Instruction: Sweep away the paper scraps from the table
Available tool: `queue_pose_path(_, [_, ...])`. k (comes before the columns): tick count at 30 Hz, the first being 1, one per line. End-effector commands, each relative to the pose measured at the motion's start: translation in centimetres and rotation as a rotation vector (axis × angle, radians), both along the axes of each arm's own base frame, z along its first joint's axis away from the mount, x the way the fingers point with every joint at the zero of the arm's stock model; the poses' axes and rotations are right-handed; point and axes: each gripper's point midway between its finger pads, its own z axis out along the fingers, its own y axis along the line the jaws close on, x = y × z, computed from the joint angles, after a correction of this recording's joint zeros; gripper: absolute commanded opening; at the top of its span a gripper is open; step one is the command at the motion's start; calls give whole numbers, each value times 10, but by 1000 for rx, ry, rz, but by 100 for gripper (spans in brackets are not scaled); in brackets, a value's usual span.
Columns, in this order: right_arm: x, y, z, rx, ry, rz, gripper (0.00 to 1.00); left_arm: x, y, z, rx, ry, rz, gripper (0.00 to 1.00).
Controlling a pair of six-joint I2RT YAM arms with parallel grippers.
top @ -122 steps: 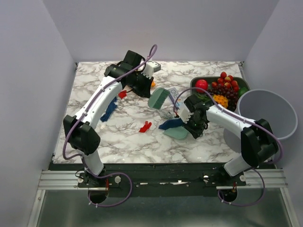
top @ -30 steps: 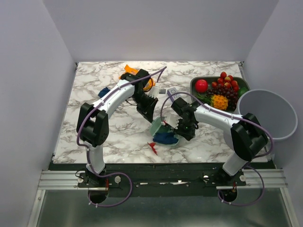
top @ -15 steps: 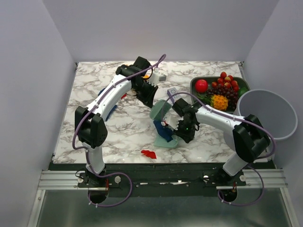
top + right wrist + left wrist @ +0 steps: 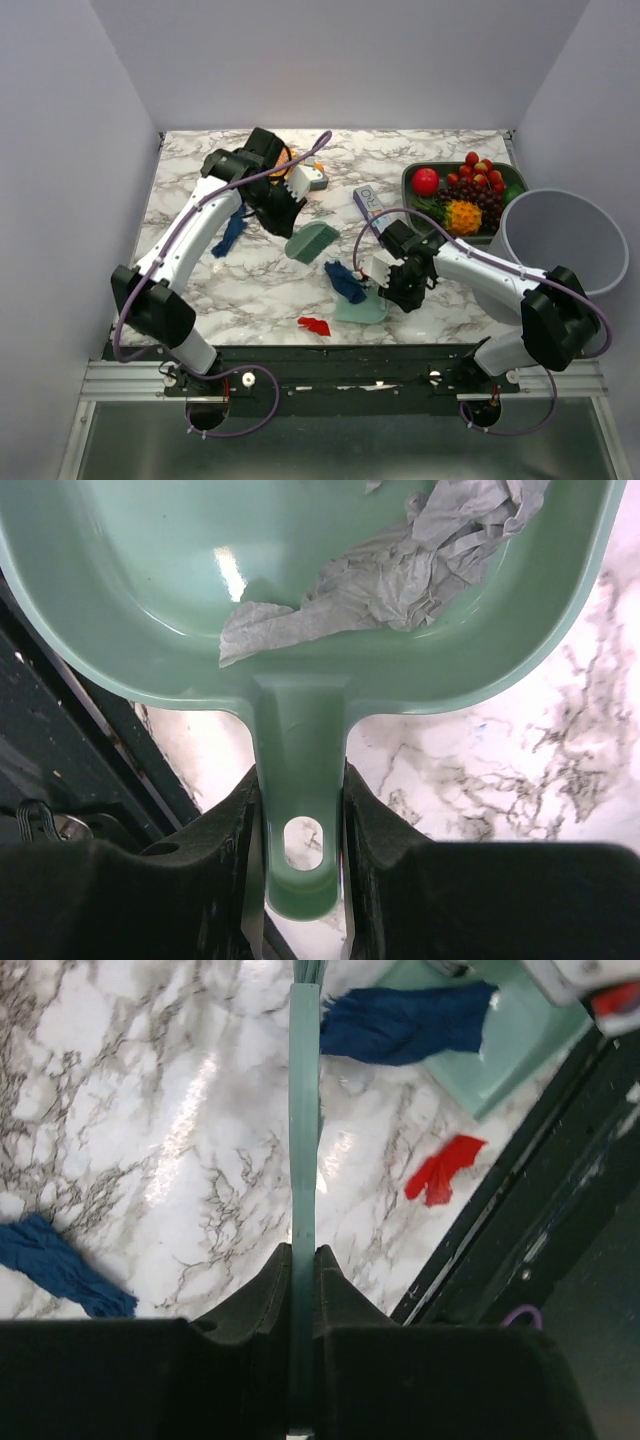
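Your left gripper clamps the brush, your right gripper the dustpan handle. The paper scraps ahead of the left jaws look weightless and limp: sweep them, don't grasp.

The dustpan lies on the table, right of centre and near the front edge, with crumpled paper inside it. A scrap lies at its left lip. A second scrap lies just left of the pan, by the front edge. The brush is behind and left of the pan, and a third scrap lies farther left. A fruit tray sits at the right rear. A bin stands beside the table's right edge.
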Motion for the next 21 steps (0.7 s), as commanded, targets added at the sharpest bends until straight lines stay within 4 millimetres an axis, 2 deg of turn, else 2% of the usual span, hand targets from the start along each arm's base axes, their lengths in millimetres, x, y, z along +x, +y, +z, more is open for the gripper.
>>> queue_pose_path(1, [-8, -8, -6, -7, -13, 26, 1, -81, 13, 18, -91, 29, -380, 0])
queue_pose_path(2, [-9, -9, -6, -8, -14, 26, 1, -96, 18, 10, -90, 51, -467, 0])
queue_pose_path(5, [-11, -11, -7, -13, -14, 19, 1, -121, 23, -9, -57, 108, -523, 0])
queue_pose_path(9, [-12, -14, -9, -25, -12, 17, 1, -144, 18, -24, -66, 150, -624, 0])
queue_pose_path(14, [-9, -14, -8, -30, -17, 13, 1, -164, 13, -41, -91, 286, -628, 0])
queue_pose_path(17, [-7, -13, -8, -27, -23, 11, 1, -164, 9, -47, -95, 326, -602, 0])
queue_pose_path(21, [-7, -13, -9, -29, -20, 11, 1, -140, 10, -66, 4, 292, -520, 0])
